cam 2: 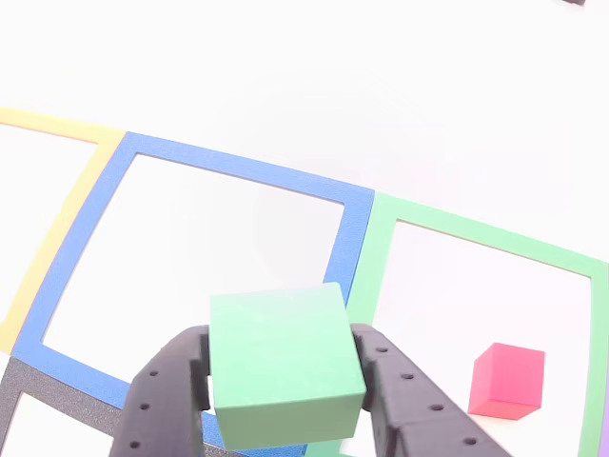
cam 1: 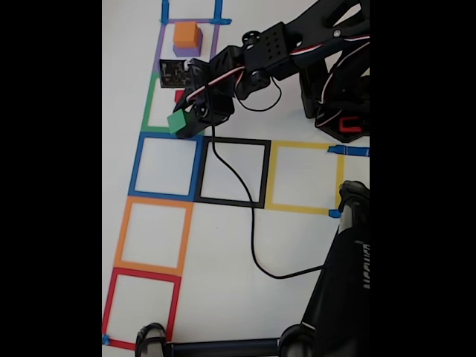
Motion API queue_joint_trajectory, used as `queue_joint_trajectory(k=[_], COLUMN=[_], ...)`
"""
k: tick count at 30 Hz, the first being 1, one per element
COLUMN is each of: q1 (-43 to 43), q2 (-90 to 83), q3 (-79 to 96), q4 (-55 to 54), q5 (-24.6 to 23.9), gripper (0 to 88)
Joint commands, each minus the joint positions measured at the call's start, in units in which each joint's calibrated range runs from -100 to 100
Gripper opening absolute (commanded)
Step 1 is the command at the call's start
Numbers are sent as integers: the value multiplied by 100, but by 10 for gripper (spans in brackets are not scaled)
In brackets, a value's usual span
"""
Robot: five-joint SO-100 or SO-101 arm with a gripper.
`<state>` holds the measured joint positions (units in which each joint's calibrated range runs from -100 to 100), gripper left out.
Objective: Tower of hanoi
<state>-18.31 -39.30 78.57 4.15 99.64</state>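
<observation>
The other view looks down past the gripper (cam 2: 285, 390), whose two black fingers (cam 2: 166, 395) are clamped on the left and right faces of the green cube (cam 2: 284, 367), holding it clear of the white table (cam 2: 333, 86). Seen from here the cube hangs over the tape border shared by the blue square (cam 2: 105, 190) and the green square (cam 2: 381, 228). The red cube (cam 2: 507, 381) sits flat inside the green square, to the right of the held cube and apart from it. An orange square's (cam 2: 48, 228) edge runs down the left side of this view, and a black square's (cam 2: 57, 395) corner shows at the lower left. In the fixed view the green cube (cam 1: 177, 123) is pinched at the tip of the gripper (cam 1: 182, 120), at the lower edge of the green square (cam 1: 149, 104) just above the blue square (cam 1: 136, 167). A sliver of the red cube (cam 1: 179, 96) peeks out beside the arm (cam 1: 297, 48). Higher up, the orange cube (cam 1: 187, 34) rests on top of the purple cube (cam 1: 186, 51) inside the purple square (cam 1: 161, 44). Below the blue square come an orange square (cam 1: 123, 230) and a red square (cam 1: 111, 297); to its right lie the black square (cam 1: 264, 178) and the yellow square (cam 1: 272, 178). A black cable (cam 1: 251, 230) trails from the arm across the table.
</observation>
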Motion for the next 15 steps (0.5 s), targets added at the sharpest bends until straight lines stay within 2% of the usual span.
queue_joint_trajectory(k=[1,9,15], q1=[-192,-76,-153], q2=[510,2610,3813], q3=[579,815,388], q4=[-1946,-4488,-5395], q5=[36,36,36], gripper=[36,37,37])
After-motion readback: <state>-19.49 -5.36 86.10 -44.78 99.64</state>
